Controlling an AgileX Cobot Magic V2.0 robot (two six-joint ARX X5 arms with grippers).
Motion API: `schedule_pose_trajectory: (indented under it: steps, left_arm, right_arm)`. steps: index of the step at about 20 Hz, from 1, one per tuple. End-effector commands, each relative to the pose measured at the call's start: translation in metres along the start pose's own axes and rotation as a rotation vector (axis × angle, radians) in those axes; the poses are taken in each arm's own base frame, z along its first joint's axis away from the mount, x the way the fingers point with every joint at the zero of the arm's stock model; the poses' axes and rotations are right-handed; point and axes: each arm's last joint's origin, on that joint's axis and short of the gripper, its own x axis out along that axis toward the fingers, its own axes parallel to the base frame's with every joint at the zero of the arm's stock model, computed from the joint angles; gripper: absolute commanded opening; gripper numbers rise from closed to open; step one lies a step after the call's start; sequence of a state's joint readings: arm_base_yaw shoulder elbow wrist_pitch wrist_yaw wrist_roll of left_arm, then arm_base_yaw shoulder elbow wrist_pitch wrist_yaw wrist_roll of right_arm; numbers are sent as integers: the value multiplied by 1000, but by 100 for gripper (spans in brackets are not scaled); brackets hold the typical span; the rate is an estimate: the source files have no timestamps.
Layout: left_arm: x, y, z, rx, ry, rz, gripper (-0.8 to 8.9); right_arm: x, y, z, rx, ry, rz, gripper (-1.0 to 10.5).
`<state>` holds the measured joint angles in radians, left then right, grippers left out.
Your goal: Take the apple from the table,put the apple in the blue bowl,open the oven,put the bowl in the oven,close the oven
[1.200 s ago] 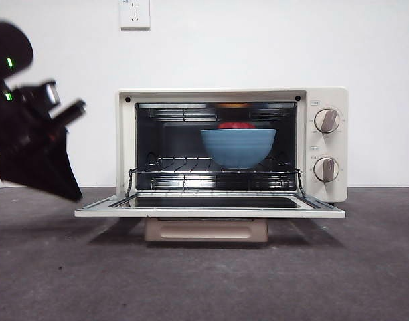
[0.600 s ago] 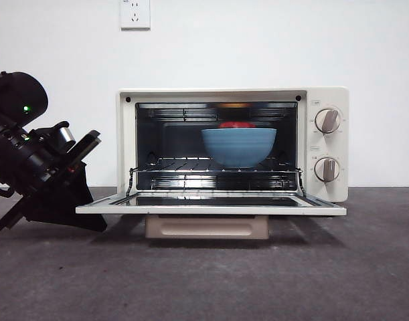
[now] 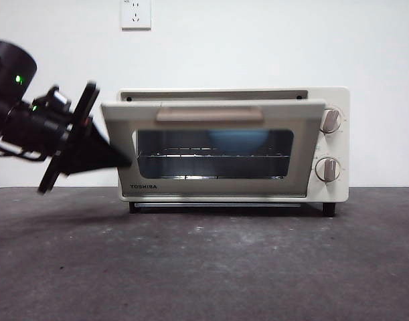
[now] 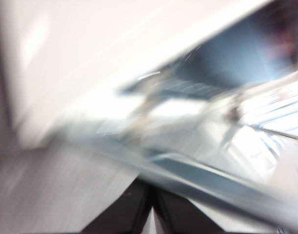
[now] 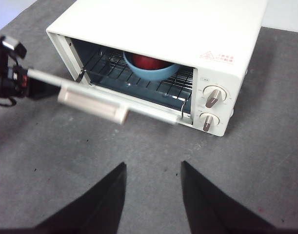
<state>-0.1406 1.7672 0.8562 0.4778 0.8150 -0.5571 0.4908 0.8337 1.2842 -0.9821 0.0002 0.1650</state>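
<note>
Swung up from lying flat half a second ago, the door [image 3: 214,150] of the oven [image 5: 163,29] now stands only partly shut, its top edge still tilted well out from the frame. Through the remaining gap the right wrist view shows the blue bowl [image 5: 151,70] on the wire rack [image 5: 139,80] inside, the apple [image 5: 149,62] sitting in it; from the front only a blue blur shows behind the dark glass.

The door is a stiff, hinged panel that should swing lightly, and the beige bar handle [image 3: 209,114] along its top edge is the obvious place to hold (though a flat push on the door's edge looks to serve just as well). A hard shove could jolt the light oven or rattle the bowl on the rack, so a gentle last push seems wise.

At the door's left side is the left gripper [image 3: 114,157], its fingers [image 4: 139,209] apparently pressed together, against or just under the door; motion blur hides the contact. The right gripper [image 5: 152,195] hangs above the surface [image 3: 204,267] in front of the oven, fingers spread and holding nothing.
</note>
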Motion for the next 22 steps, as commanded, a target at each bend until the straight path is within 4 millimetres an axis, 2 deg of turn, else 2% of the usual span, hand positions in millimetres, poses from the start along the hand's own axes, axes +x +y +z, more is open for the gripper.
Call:
schedule_pose_trajectory:
  steps: [1, 4, 11, 15, 22]
  left_arm:
    - [1, -4, 15, -4, -87, -17, 6]
    - [2, -8, 23, 11, -110, -14, 6]
    - [-6, -20, 24, 20, -89, -1, 7]
    - [-16, -42, 22, 102, -54, 46, 7]
    - [-45, -95, 11, 254, -3, 191, 7]
  right_arm:
    - [-2, 2, 4, 6, -18, 10, 178]
    - [-2, 1, 3, 7, -7, 8, 178]
    - [0, 1, -2, -30, 35, 1, 179]
    - [13, -1, -9, -30, 54, -1, 179]
    - [48, -4, -43, -32, -45, 96, 179]
